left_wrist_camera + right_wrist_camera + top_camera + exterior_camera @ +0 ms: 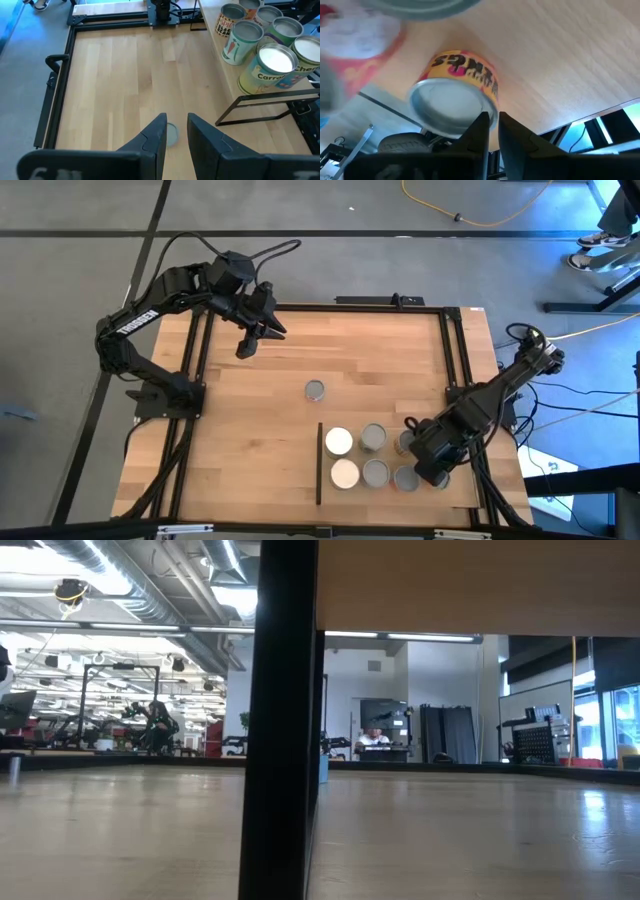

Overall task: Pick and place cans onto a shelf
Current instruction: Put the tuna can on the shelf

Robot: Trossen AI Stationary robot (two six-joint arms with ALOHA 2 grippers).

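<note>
The high view showed seven cans (372,437) standing on the shelf (380,495) at the near right, the right gripper (408,425) nearly together beside them, and one can (315,390) waiting mid-table for the open left gripper (248,345).

Left arm (150,310): dark, jointed links; white lettering is printed along one link.
Left arm cable: a black cable is looped above the wrist.
Right arm (490,395): dark, boxy links; cables are seen beside its base.
Left gripper (176,131): two dark, wedge-shaped fingers.
Right gripper (492,127): two dark, tapered fingers.
</note>
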